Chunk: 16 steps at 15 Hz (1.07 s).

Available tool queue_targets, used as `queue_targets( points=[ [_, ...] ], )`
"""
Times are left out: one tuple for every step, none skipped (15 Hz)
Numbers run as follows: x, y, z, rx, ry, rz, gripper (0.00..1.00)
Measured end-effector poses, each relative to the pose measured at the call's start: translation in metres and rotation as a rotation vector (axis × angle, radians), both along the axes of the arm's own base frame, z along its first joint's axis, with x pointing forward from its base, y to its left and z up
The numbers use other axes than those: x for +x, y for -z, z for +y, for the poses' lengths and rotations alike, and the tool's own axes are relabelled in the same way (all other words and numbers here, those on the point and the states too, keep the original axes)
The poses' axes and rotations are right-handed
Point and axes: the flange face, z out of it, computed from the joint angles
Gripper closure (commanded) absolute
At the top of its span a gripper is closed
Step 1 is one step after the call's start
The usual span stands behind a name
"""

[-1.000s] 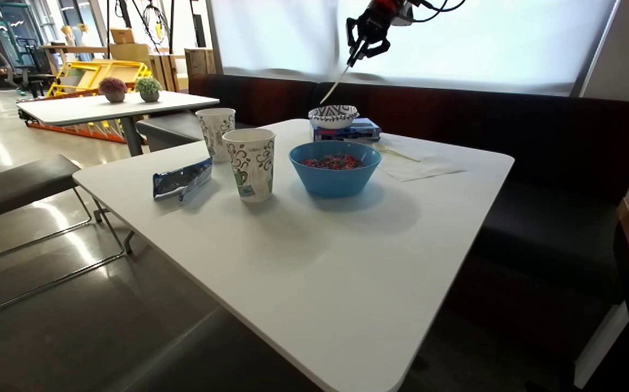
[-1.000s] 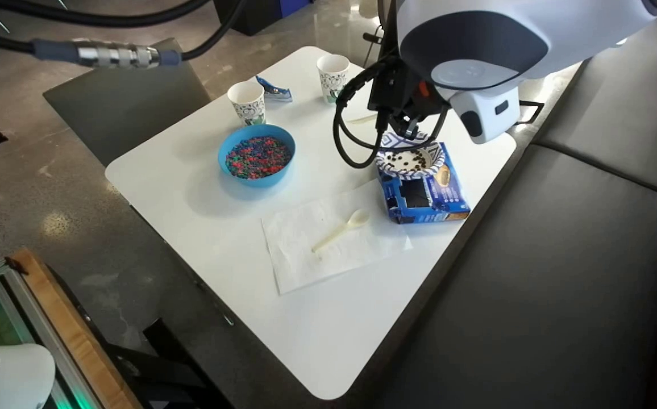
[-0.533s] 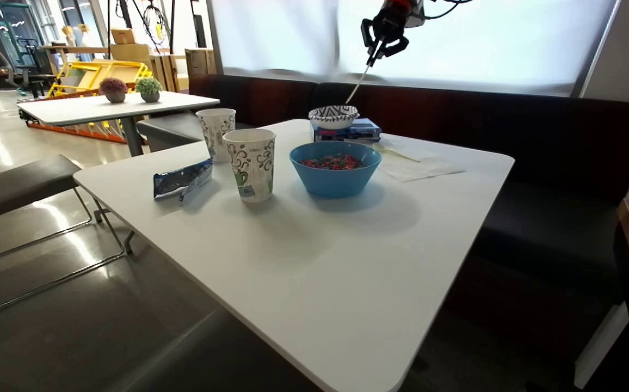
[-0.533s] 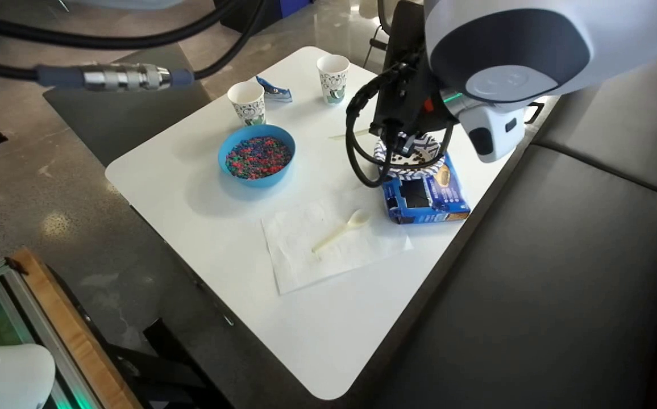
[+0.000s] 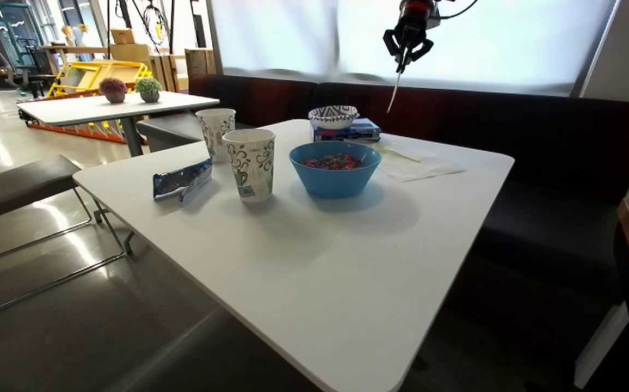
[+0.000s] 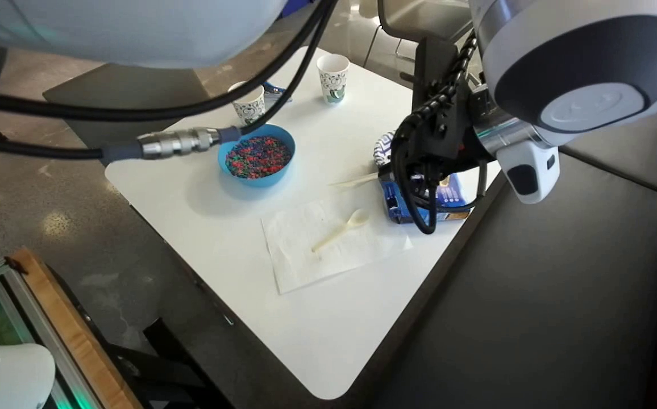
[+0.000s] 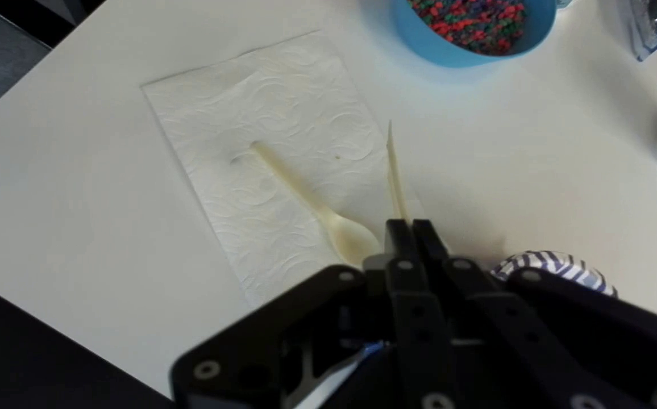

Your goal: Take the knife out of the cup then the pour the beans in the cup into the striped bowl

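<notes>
The white worktop point(image 5: 314, 261) spread beneath the arm point(image 6: 584, 74), at whose end the tool point(image 7: 410, 225) pointed downward, clenched on a slim thing, its tips almost meeting. A paper towel point(image 6: 294, 267) lay flat on the worktop in both exterior views, near the blue bowl point(image 5: 336, 182) and the blue box point(image 5: 366, 132). Two printed paper cups stood upright, the nearer cup point(image 5: 250, 169) just beside the blue bowl and the farther cup point(image 5: 216, 133) behind it in an exterior view. On the box sat the striped bowl point(image 5: 334, 124); the tool partly hid it in the wrist view. A dark-blue packet point(image 5: 181, 177) lay near the cups. The spoon point(image 7: 328, 216) rested on the paper towel. The pale knife point(image 7: 395, 176) was pinched at one end in the tool and stuck out past its tips; in an exterior view it hung steeply below the tool, its free end above the worktop and apart from the striped bowl. Red, green and dark bits point(image 7: 476, 25) filled the blue bowl.
</notes>
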Motion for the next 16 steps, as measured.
queue_targets(
  points=[
    [0.001,0.008,-0.002,-0.004,-0.005,0.013,0.99],
    [0.001,0.017,-0.002,-0.002,-0.014,0.032,0.99],
    [0.0,0.027,0.0,0.007,-0.027,0.058,0.99],
    [0.0,0.036,0.002,0.02,-0.04,0.085,0.99],
    [-0.001,0.045,0.004,0.032,-0.052,0.112,0.99],
    [-0.002,0.053,0.006,0.043,-0.062,0.138,0.99],
    [-0.002,0.061,0.009,0.055,-0.069,0.165,0.99],
    [-0.002,0.067,0.011,0.067,-0.073,0.19,0.99],
    [-0.003,0.073,0.013,0.079,-0.077,0.214,0.99],
    [-0.003,0.078,0.015,0.088,-0.079,0.234,0.99],
    [-0.002,0.083,0.017,0.094,-0.082,0.24,0.99],
    [-0.001,0.088,0.018,0.099,-0.084,0.243,0.99],
    [0.001,0.093,0.02,0.105,-0.087,0.244,0.99],
    [0.002,0.098,0.022,0.109,-0.091,0.244,0.99],
    [0.004,0.103,0.025,0.116,-0.095,0.244,0.99],
    [0.005,0.107,0.027,0.121,-0.099,0.243,0.99]
  ],
)
